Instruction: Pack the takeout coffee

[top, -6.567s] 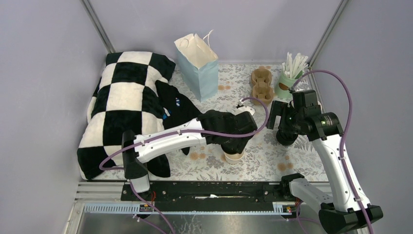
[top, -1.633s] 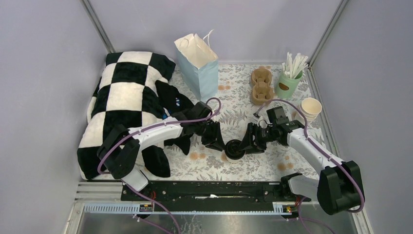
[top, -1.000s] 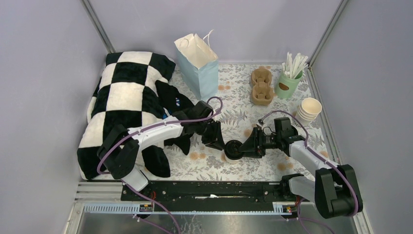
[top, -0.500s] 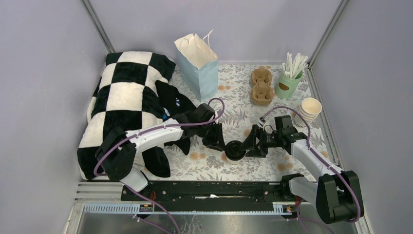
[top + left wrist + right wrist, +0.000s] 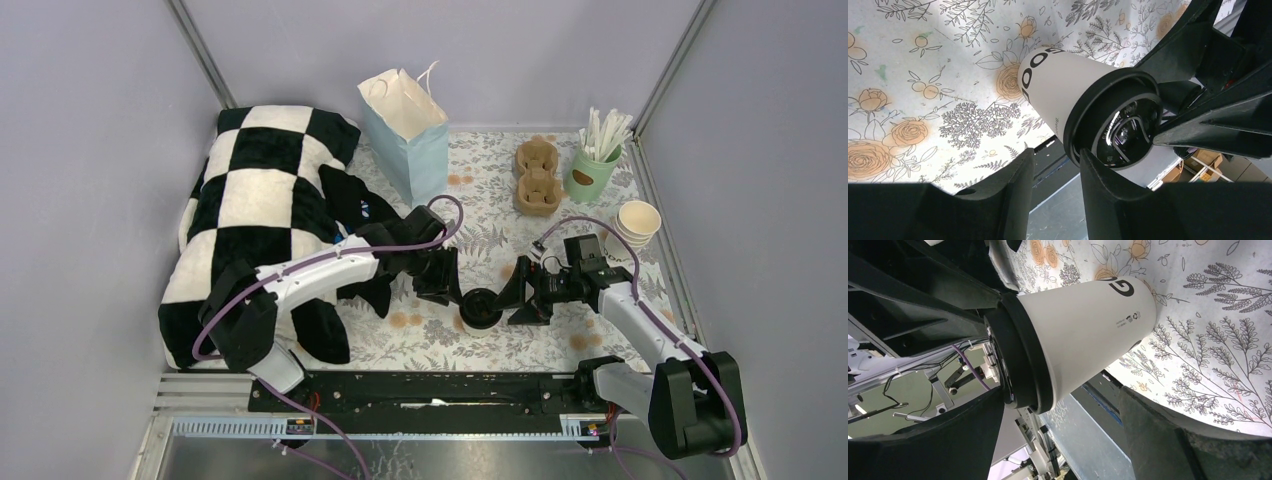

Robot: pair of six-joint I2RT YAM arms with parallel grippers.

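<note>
Takeout coffee [image 5: 480, 308], a white cup under a black lid [image 5: 1120, 130], stands upright toward 6 o'clock on the floral counter [image 5: 520, 345]. At the cup's 10 o'clock the left jaws sit just beside the lid, parted by a narrow gap and holding nothing. At its 3 o'clock the right jaws are spread wide beside the lid, not visibly clamped. This looks like the lid-fitting step. Both pairs of jaws need to finish seating the lid at its rim before the cup is lifted level toward the paper bag [image 5: 410, 140] at 11 o'clock. Whether either side touches the cup is unclear. The lettering [image 5: 1122, 287] is cut off, and the bag's inside is hidden.
</note>
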